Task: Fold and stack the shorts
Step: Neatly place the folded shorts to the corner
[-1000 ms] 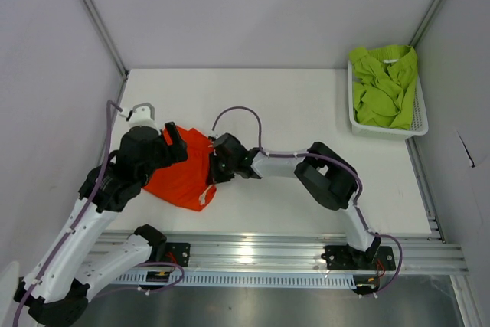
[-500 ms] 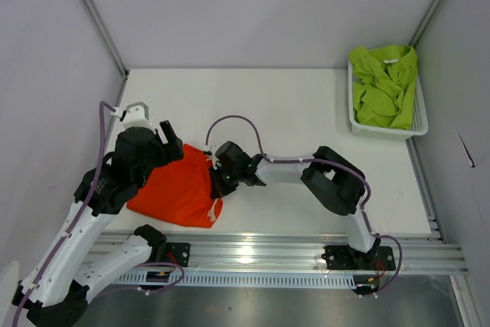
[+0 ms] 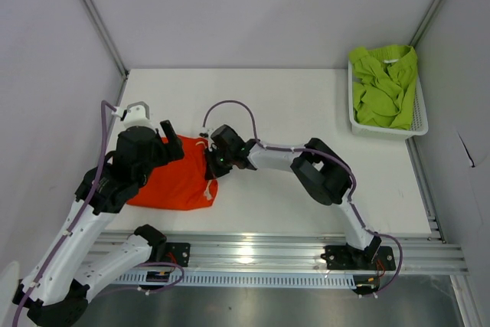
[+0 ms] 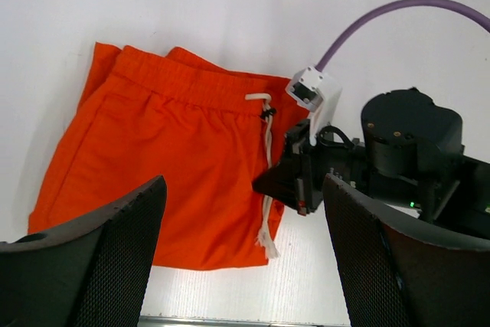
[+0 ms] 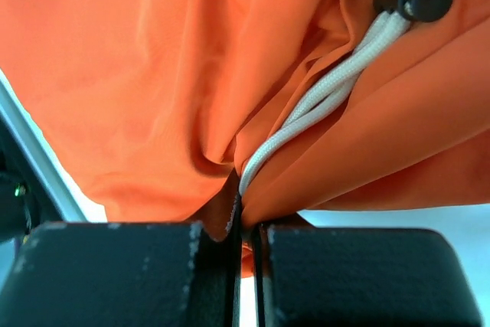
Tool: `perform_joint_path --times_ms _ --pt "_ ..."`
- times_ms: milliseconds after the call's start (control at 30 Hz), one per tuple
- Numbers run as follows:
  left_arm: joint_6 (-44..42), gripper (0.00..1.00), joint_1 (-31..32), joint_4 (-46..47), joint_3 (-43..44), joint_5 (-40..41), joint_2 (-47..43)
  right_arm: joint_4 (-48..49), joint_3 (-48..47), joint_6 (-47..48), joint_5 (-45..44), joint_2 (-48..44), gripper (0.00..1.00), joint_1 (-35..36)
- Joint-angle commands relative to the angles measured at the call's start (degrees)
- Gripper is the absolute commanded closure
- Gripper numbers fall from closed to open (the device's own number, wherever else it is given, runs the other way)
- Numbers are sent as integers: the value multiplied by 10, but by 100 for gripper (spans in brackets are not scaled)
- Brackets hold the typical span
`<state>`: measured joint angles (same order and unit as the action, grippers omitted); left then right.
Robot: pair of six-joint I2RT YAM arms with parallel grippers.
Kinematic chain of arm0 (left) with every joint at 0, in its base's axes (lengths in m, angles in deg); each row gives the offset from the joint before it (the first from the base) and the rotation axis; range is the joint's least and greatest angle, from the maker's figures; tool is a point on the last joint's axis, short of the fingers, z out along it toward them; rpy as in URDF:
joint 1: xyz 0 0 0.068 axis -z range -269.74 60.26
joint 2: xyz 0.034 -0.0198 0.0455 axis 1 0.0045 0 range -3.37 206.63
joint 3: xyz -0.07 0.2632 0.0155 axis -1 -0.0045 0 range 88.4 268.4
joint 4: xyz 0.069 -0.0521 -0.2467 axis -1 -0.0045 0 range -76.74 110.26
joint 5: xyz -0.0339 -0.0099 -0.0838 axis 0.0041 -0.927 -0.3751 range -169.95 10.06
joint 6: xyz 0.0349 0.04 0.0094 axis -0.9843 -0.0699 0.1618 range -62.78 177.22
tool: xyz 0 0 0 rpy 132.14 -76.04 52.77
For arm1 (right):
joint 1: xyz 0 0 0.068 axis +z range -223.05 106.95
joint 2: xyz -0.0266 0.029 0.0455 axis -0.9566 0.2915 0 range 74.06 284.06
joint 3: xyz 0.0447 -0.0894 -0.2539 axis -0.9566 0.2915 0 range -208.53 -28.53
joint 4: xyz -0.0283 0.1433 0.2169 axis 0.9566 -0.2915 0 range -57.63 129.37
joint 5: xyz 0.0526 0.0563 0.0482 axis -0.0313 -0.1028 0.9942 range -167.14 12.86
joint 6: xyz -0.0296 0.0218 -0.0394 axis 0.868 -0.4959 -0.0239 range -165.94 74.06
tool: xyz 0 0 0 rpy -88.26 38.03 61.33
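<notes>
The orange-red shorts (image 3: pixel 170 183) lie spread flat on the left of the table, waistband toward the far side, and also show in the left wrist view (image 4: pixel 161 166). Their white drawstring (image 4: pixel 266 189) runs down the right edge. My right gripper (image 3: pixel 214 161) is shut on that right edge, pinching a fold of fabric and drawstring (image 5: pixel 325 93) between its fingers (image 5: pixel 153 273). My left gripper (image 4: pixel 245 266) hovers open and empty above the shorts (image 5: pixel 145 74). The lime green shorts (image 3: pixel 383 86) lie bunched in the basket.
A white mesh basket (image 3: pixel 354 123) stands at the far right against the wall. Grey walls close in the table on the left, back and right. A metal rail (image 3: pixel 253 254) runs along the near edge, just past the shorts' hem.
The shorts stayed spread flat and only shifted a little. My right gripper moved toward the near edge, then back up and left, holding the shorts' edge. The left gripper barely moved.
</notes>
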<state>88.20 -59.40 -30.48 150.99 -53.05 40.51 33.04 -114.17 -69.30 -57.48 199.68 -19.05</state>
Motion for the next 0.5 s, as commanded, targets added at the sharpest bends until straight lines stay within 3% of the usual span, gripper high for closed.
perform_joint_path --times_ms 0,333,467 --pt "-14 16 -5 -1 18 17 -1 -67 -45 44 -68 62 100 21" --pt "-19 16 -5 -1 26 23 -5 -98 -202 117 -38 127 100 80" --pt "-18 16 -5 0 25 20 -4 -84 -188 139 -2 123 100 96"
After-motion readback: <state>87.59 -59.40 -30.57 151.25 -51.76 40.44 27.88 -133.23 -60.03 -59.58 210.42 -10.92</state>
